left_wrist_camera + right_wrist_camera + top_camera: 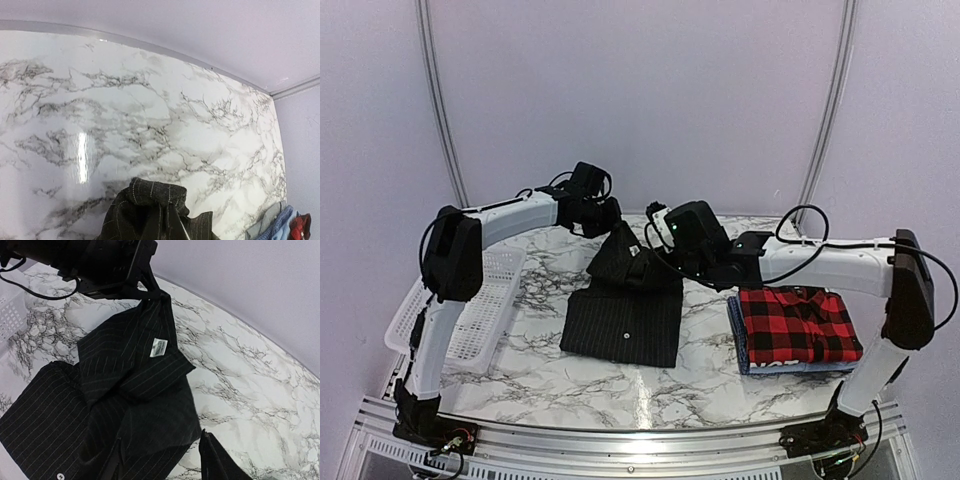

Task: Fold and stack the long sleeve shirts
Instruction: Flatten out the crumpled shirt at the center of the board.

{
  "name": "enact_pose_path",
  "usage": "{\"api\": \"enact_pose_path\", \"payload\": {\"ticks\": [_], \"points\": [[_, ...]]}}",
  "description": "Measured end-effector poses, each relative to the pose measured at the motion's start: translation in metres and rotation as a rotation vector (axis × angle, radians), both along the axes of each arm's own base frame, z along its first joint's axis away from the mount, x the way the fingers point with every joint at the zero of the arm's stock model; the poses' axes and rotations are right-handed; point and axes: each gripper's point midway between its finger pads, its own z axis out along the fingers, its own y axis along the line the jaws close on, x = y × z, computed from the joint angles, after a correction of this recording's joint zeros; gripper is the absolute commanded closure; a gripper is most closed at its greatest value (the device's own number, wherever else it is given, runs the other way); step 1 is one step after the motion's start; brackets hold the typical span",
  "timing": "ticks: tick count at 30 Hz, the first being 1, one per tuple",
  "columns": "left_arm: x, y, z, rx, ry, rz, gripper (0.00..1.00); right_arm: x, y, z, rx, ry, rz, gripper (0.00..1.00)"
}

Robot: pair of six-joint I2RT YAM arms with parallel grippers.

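Observation:
The black pinstriped shirt (625, 318) lies partly folded in the middle of the table. My left gripper (611, 222) is shut on its far part and holds that part up in a peak (150, 310); in the left wrist view the pinched cloth (150, 210) shows, and the closed fingers show between its folds. My right gripper (162, 465) stands open just above the shirt's right fold, one finger over the cloth and the other over the marble. The red-and-black plaid shirt (798, 322) lies folded on top of the blue shirt (738, 335) at the right.
A white mesh basket (470, 300) sits at the left edge of the marble table (540, 385). A white label (159, 347) shows inside the black shirt's collar. The flat back wall rises close behind the table.

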Motion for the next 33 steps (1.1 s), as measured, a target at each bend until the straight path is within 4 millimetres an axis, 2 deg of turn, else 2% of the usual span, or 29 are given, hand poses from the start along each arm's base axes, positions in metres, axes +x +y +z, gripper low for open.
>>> {"api": "enact_pose_path", "payload": {"ticks": [4,6,8,11,16,19,22,26,29,33], "points": [[0.031,-0.006,0.0,-0.007,-0.053,0.0,0.35,-0.006,-0.001,-0.013,0.015,0.051,0.005,0.3],[0.032,-0.007,0.005,-0.002,-0.07,-0.01,0.21,-0.01,-0.001,-0.025,0.021,0.088,0.011,0.27],[0.032,-0.007,0.014,0.001,-0.09,-0.018,0.13,-0.012,0.001,-0.036,0.027,0.124,0.017,0.27],[0.022,0.0,0.022,0.028,-0.102,-0.03,0.11,-0.011,0.003,-0.053,0.043,0.179,0.017,0.28],[-0.013,0.026,0.04,0.072,-0.092,-0.029,0.12,0.005,-0.005,-0.082,0.076,0.269,-0.016,0.31],[-0.032,0.042,0.043,0.093,-0.08,-0.015,0.13,0.011,-0.008,-0.103,0.075,0.312,-0.031,0.31],[-0.049,0.06,0.023,0.128,-0.035,-0.003,0.14,0.009,-0.005,-0.125,0.063,0.358,-0.023,0.31],[-0.066,0.092,-0.031,0.195,0.083,0.038,0.14,0.005,-0.001,-0.147,0.048,0.409,-0.01,0.32],[-0.077,0.124,-0.068,0.245,0.168,0.096,0.14,0.004,0.0,-0.151,0.048,0.421,-0.006,0.32],[-0.091,0.162,-0.092,0.282,0.238,0.172,0.14,0.002,0.002,-0.151,0.053,0.427,0.001,0.33]]}}
